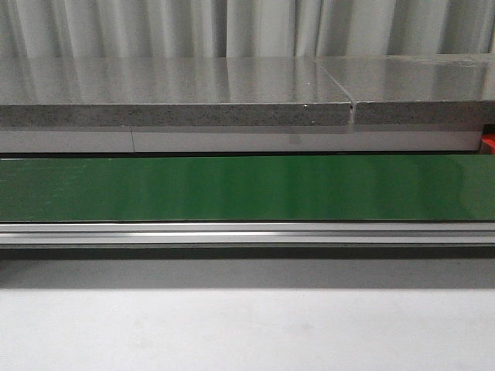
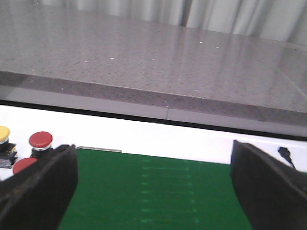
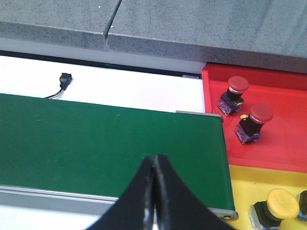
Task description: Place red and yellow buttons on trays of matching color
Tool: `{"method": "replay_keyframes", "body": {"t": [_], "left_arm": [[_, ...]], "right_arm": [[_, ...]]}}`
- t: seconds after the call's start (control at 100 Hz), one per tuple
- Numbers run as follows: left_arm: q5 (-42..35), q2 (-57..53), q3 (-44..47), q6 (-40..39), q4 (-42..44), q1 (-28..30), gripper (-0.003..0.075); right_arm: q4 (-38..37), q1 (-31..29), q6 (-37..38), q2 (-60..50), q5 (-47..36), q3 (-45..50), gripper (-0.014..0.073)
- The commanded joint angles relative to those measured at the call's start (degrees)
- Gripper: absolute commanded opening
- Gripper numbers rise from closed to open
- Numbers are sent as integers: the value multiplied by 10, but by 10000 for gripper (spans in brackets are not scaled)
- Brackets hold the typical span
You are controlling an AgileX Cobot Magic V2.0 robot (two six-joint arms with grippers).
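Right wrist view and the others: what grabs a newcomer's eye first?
The red tray beside the end of the green conveyor belt, holding two red buttons, with a yellow tray next to it holding a yellow button. In the left wrist view, more red buttons and a yellow one sit off the belt's other end.

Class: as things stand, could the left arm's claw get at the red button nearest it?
Probably yes. The left claw is open, and the red button stands uncovered just beside the green belt.

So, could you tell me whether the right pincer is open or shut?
Shut and empty: the right pincer fingers meet above the green belt.
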Motion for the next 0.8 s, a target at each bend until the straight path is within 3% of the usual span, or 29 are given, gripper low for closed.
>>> {"method": "replay_keyframes", "body": {"t": [0.0,0.17,0.4,0.79], "left_arm": [[-49,70,-51,-18,-4,39,639],[-32,207,-124,-18,-48,127,639],[6,368,-212,-18,-58,183,639],[59,549,-297,-16,-55,203,639]], "right_arm": [[4,-1,-5,-1,-37,-16,-68],[4,-1,-5,-1,-37,-16,-68],[4,-1,-5,-1,-37,-16,-68],[4,-1,-5,-1,-37,-16,-68]]}}
